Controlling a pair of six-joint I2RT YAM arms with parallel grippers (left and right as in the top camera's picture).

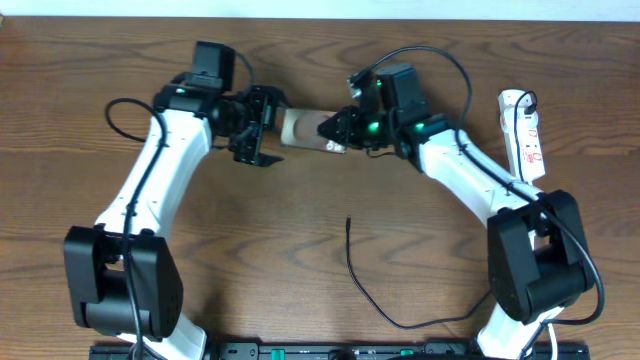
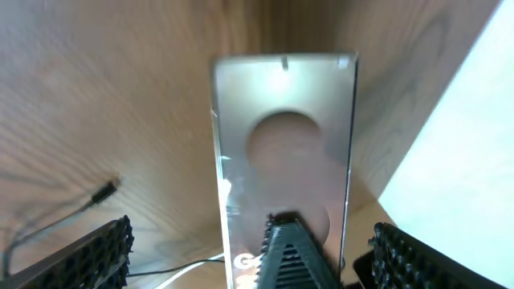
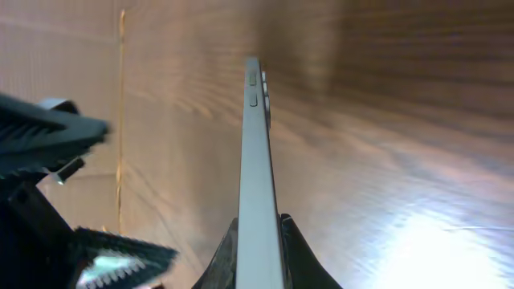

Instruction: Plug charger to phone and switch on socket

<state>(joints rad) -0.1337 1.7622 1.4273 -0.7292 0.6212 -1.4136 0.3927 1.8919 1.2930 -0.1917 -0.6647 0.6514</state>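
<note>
The phone (image 1: 300,127) is held off the table between the two grippers at the back middle. My right gripper (image 1: 335,130) is shut on its right end. In the right wrist view the phone (image 3: 255,160) stands edge-on between the right fingers (image 3: 261,241). My left gripper (image 1: 262,130) is open at the phone's left end. In the left wrist view its fingers (image 2: 253,233) are spread wide on either side of the phone (image 2: 285,136). The charger (image 1: 365,285) lies loose on the table in front, with its plug tip (image 2: 104,191) free. The socket (image 1: 525,135) lies at the far right.
A black plug and cable sit at the socket's far end (image 1: 520,100). The right arm's base (image 1: 530,260) stands just in front of the socket, and the left arm's base (image 1: 120,280) stands at the front left.
</note>
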